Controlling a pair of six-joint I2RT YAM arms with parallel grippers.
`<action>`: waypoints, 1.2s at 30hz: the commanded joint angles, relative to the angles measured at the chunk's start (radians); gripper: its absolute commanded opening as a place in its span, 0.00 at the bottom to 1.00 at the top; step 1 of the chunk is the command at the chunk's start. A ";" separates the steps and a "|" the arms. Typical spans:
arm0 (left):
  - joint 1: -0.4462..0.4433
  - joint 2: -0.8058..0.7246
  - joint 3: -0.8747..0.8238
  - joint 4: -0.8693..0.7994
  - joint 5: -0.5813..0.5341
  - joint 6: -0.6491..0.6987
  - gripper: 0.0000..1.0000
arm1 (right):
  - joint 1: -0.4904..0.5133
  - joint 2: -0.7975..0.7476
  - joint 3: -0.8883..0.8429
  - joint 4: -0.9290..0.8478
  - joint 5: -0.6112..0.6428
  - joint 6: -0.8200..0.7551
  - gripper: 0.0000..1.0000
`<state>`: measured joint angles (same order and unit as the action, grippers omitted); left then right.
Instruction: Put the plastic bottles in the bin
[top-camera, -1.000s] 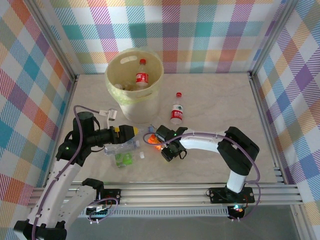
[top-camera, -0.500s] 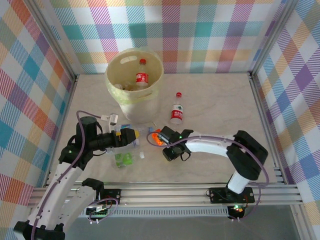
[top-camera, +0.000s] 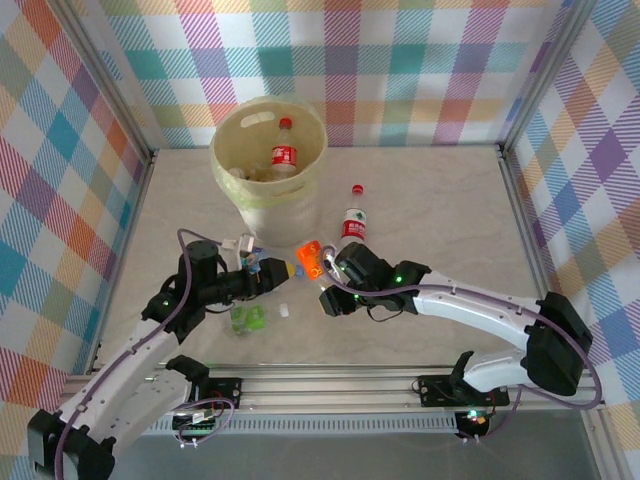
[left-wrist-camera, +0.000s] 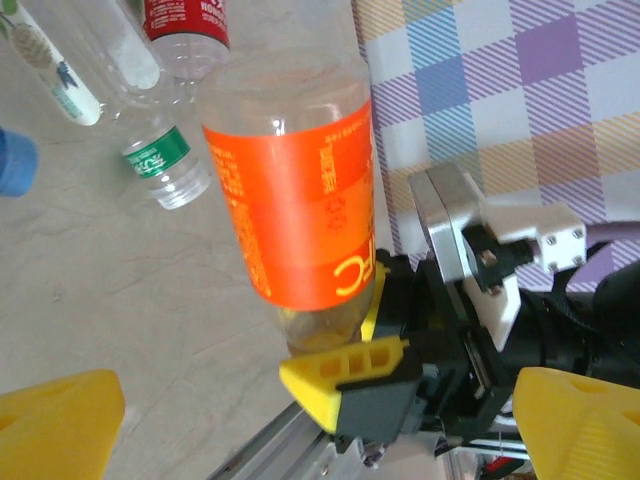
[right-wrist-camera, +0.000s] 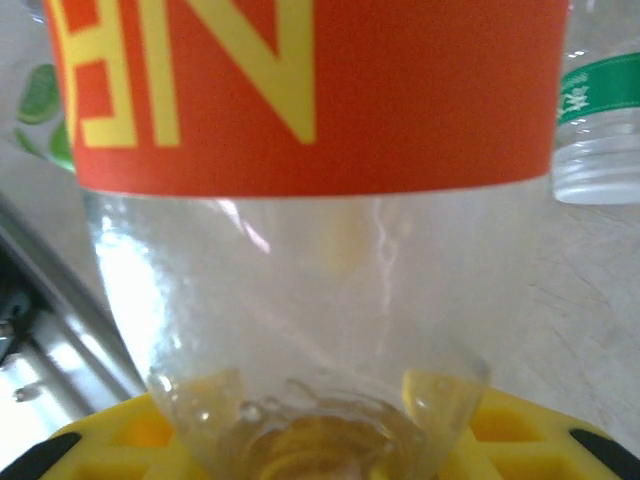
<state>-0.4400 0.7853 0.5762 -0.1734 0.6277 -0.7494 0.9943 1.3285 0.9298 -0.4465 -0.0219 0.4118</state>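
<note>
- Right gripper (top-camera: 322, 274): the jaws are closed on the neck of the orange-labelled bottle (top-camera: 309, 258). In the left wrist view one of its yellow fingers (left-wrist-camera: 345, 385) is pressed against that neck end. The bottle is clear of the table (top-camera: 440, 210).
- Left gripper (top-camera: 268, 272): the jaws are spread wide with nothing held. It sits just at 9 o'clock of the gripped bottle.
- Held bottle's place: near the table's middle, at 5 o'clock of the bin (top-camera: 222, 175), outside it and not yet over the rim.
- Done: an upright red-labelled bottle (top-camera: 285, 153) stands in the bin, with paler bottle shapes at its 9 o'clock. The count is unclear.
- Left to do: a red-capped bottle (top-camera: 352, 222) lies at 1 o'clock of the right gripper. A crushed green-labelled bottle (top-camera: 245, 318) lies at 7 o'clock of the left gripper. The left wrist view shows further clear bottles beyond the held one.
- Our judgement: the task is partway done. This bottle is gripped, and its carry to the bin is pending.
</note>
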 joint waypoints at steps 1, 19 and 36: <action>-0.043 0.028 -0.012 0.159 -0.068 -0.079 1.00 | 0.010 -0.027 0.043 0.043 -0.090 0.028 0.41; -0.098 0.128 0.004 0.311 -0.117 -0.160 0.77 | 0.069 -0.022 0.066 0.086 -0.153 0.037 0.42; -0.098 0.070 0.075 0.195 -0.153 -0.136 0.49 | 0.074 -0.015 0.074 0.107 -0.138 0.035 0.56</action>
<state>-0.5289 0.8913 0.5911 0.0509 0.4976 -0.9070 1.0611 1.3079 0.9672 -0.3737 -0.1547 0.4458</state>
